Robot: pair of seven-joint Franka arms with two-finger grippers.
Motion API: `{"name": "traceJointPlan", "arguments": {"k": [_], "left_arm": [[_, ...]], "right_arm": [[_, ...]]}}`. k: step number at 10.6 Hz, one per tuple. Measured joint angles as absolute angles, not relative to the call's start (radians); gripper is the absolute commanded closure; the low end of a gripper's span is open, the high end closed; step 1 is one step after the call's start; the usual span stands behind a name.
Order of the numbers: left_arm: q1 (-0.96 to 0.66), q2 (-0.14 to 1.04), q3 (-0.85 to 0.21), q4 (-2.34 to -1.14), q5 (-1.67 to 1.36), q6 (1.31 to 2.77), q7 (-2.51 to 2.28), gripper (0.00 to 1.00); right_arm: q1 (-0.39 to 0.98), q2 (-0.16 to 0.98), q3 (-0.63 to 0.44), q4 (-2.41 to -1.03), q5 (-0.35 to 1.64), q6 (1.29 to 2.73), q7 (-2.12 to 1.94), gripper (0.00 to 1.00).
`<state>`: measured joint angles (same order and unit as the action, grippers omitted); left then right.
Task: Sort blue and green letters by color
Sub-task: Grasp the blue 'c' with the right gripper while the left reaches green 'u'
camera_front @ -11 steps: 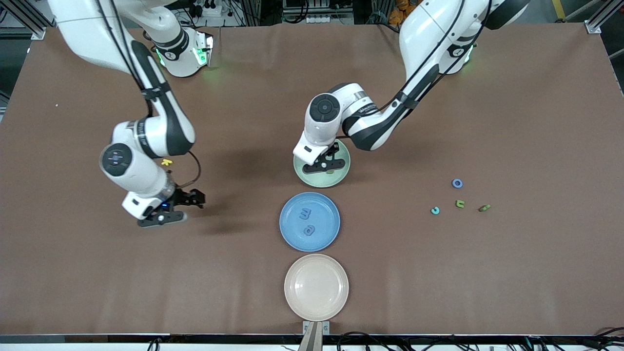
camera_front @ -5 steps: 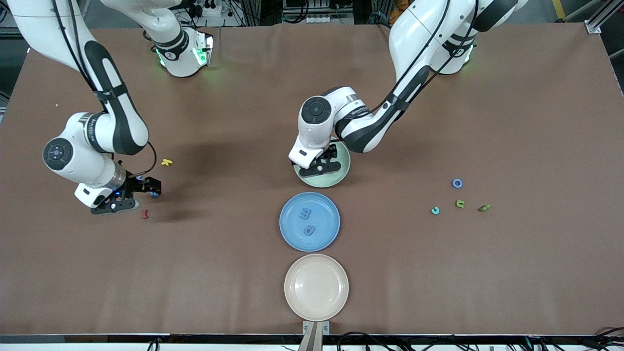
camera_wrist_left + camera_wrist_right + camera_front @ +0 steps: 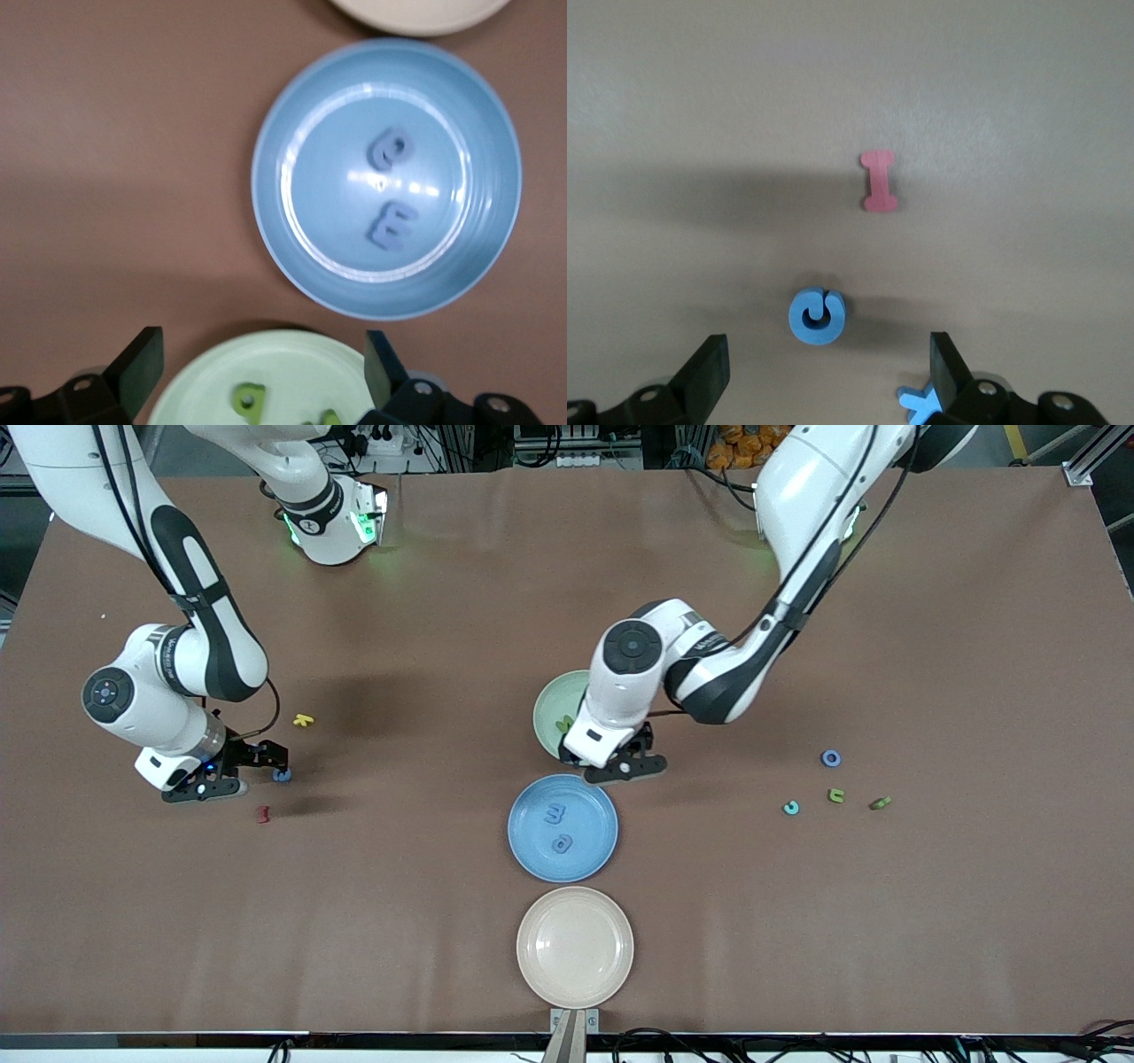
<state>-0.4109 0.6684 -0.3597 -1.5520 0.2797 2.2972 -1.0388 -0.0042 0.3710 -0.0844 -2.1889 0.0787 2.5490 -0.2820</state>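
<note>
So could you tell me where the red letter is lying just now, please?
The red letter lies on the bare table toward the right arm's end, slightly nearer the front camera than the open right gripper and the blue letter.

2 blue letters (image 3: 558,826) lie flat in the blue plate (image 3: 524,850), one nearer the front camera than the other. 2 green letters (image 3: 248,399) lie in the green plate (image 3: 547,710). Toward the left arm's end of the table from the blue plate lie a blue ring letter (image 3: 830,758), a teal letter (image 3: 790,808) and 2 green letters (image 3: 835,795). Toward the right arm's end lies a round blue letter (image 3: 817,316), with another blue letter (image 3: 916,403) beside it.
</note>
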Motion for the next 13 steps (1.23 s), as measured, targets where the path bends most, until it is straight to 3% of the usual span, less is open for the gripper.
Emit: {"name": "traceJointPlan", "arguments": {"k": [8,10,12,13], "left_arm": [[-0.165,0.604,-0.353,-1.620,0.281,2.258,-0.468,0.00],[-0.061,0.576,-0.354,-1.671,0.281,2.257,-0.357,0.00],[0.004,0.551,-0.355,-1.720,0.281,2.257,-0.340,0.00],[0.047,0.542,-0.360,-1.747,0.281,2.267,-0.336,0.00]], "right_arm": [[-0.003,0.439,-0.072,-2.214,0.079,2.673,-0.282,0.01],[-0.002,0.450,-0.071,-2.215,0.079,2.690,-0.281,0.54],[-0.002,0.464,-0.070,-2.216,0.079,2.708,-0.281,0.85],[-0.002,0.463,-0.070,-2.215,0.079,2.713,-0.281,0.93]]}}
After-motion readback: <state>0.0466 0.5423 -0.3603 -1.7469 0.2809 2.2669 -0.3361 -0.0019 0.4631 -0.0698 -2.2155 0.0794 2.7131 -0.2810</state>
